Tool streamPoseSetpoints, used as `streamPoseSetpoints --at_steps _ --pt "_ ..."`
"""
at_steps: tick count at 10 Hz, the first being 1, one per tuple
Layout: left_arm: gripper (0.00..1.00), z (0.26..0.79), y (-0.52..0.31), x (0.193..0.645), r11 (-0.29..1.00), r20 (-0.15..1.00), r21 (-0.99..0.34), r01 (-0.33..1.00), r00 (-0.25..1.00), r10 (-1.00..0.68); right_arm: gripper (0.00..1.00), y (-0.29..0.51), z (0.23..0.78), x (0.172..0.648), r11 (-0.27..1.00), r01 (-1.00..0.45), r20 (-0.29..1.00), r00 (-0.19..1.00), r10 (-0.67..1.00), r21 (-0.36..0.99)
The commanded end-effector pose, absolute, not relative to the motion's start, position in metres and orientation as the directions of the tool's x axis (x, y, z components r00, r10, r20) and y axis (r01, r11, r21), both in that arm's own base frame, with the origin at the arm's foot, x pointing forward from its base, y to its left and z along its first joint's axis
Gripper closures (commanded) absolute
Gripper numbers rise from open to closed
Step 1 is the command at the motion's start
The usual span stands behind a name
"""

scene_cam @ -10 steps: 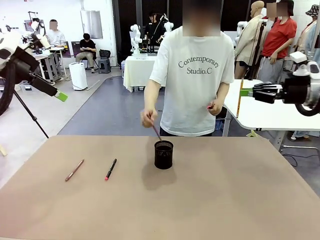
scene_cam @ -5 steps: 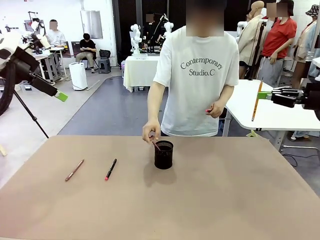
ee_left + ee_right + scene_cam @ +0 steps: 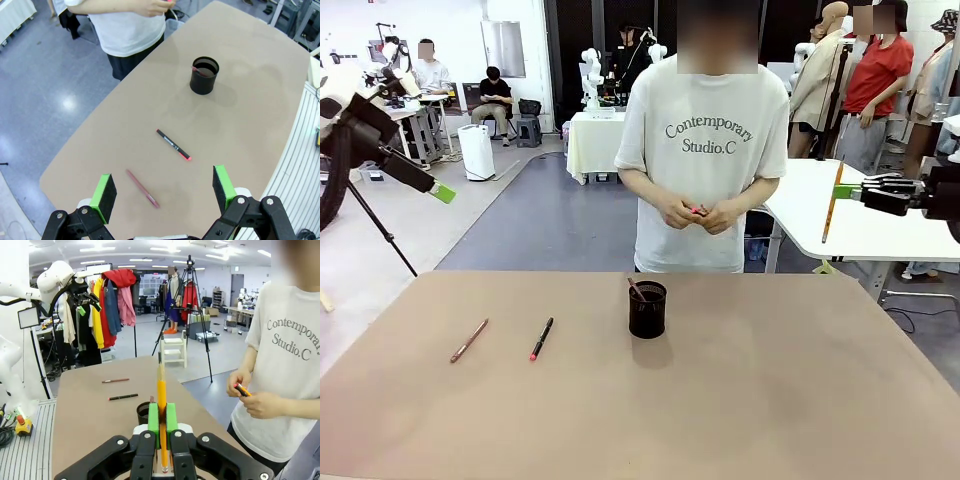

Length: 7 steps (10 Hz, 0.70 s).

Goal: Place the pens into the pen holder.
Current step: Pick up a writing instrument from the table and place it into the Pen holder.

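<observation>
— While my right gripper hangs out past the table's right side, it's clamped tight on an orange pen, which stands up between the green pads.

— Where's the holder from there?

— The pen holder stands upright mid-table, toward the person's edge. It's well apart from my right gripper: lower, and off to the left in the front view. One reddish pen leans inside it, tip poking over the rim.

— And your left?

— My left gripper is spread wide with nothing in it, raised off the table's left side. Looking down its fingers, I see the reddish-brown pen lying flat on the table between the two pads. The black pen with the red tip lies just beyond, apart from it. Both are well short of the holder.

— The person?

— Standing at the far side, hands together at the waist around another pen.
</observation>
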<state>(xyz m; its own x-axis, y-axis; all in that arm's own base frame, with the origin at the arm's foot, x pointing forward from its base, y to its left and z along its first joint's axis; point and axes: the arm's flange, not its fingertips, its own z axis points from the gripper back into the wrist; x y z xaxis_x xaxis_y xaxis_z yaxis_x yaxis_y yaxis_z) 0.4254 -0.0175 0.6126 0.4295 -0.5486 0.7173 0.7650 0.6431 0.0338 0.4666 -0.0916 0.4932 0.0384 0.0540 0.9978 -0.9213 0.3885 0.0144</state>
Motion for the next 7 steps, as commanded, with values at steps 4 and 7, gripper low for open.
streamPoseSetpoints --at_steps 4,7 --pt "0.00 0.6141 -0.0163 0.4244 0.636 0.722 0.031 0.771 0.423 -0.548 1.00 -0.0892 0.4950 0.4671 0.383 -0.924 0.998 0.035 0.054 0.011" --pt "0.00 0.6141 -0.0163 0.4244 0.636 0.722 0.031 0.771 0.423 -0.548 1.00 -0.0892 0.4950 0.4671 0.383 -0.924 0.998 0.035 0.054 0.011"
